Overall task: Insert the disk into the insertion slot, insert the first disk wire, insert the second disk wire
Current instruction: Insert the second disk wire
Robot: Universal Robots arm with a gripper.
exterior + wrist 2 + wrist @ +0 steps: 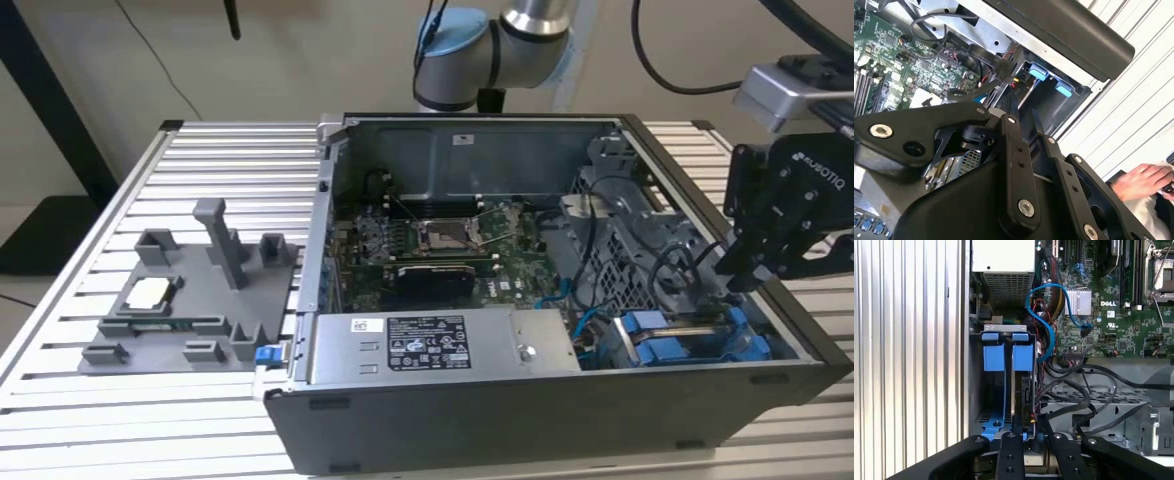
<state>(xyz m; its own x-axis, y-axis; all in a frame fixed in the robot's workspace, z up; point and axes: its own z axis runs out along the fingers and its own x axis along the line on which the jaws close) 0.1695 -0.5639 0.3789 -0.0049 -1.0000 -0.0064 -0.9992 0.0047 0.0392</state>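
Crowding the slot [1004,328], the case wall [970,390] runs just beside it and loose cables [1074,390] hem in the other side, leaving little room. The disk [1023,357] sits inside the slot. The gripper [1026,422] is clamped on a dark plug [1029,415] at the disk's edge.

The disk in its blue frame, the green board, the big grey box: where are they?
the disk [1023,357], first wrist view, on a blue handle.
the green board [1114,315], first wrist view, on its bare green face.
the big grey box [514,330], exterior view, on its grey top.
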